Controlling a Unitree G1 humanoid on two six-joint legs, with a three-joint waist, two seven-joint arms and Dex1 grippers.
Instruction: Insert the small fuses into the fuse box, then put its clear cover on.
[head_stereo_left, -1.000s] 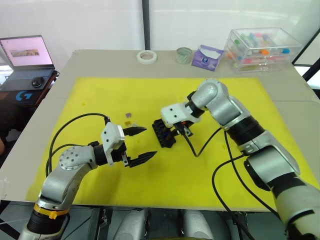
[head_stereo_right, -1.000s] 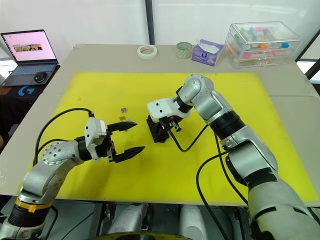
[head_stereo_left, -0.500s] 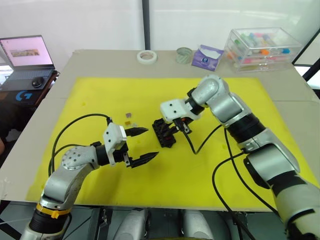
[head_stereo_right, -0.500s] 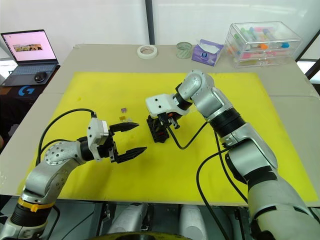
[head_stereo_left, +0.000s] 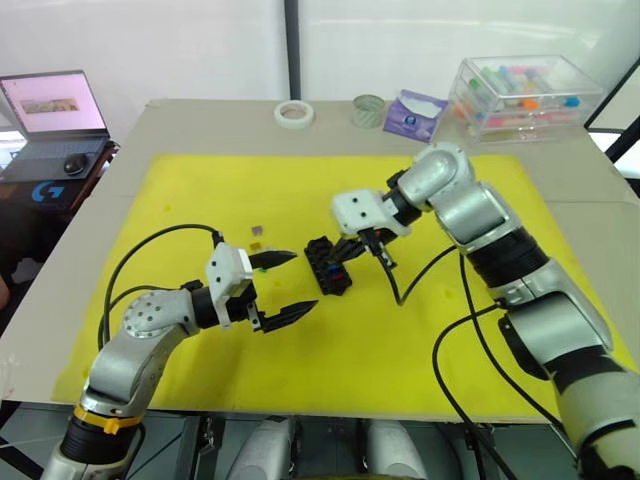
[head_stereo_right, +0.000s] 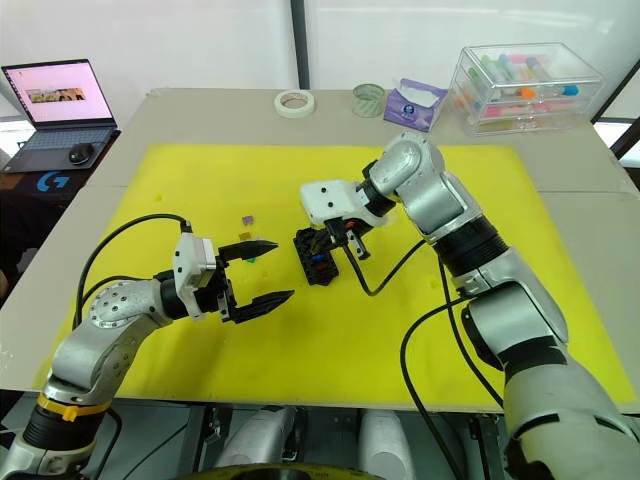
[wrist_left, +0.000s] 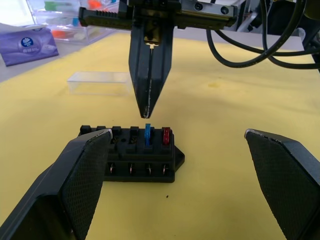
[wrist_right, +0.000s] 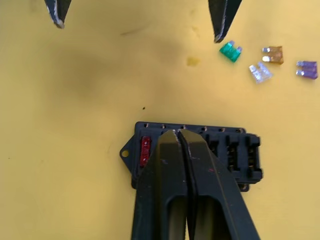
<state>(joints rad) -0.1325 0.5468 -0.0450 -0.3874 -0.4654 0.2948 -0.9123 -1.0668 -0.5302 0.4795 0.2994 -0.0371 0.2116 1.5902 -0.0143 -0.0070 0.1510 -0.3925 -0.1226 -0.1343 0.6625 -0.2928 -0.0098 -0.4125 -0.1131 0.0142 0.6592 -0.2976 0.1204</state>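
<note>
Now I see my right end effector (wrist_left: 148, 107) pinched closed and empty just above the fuse box (head_stereo_left: 328, 266) mid-mat; my left end effector (head_stereo_left: 283, 286) gapes wide, empty, left of it.

Looks like lab: grey counter (head_stereo_left: 600, 180) with yellow mat (head_stereo_left: 200, 190), open laptop (head_stereo_left: 55, 110), tape roll (head_stereo_left: 294, 113), clear box of coloured tubes (head_stereo_left: 525, 95).
</note>
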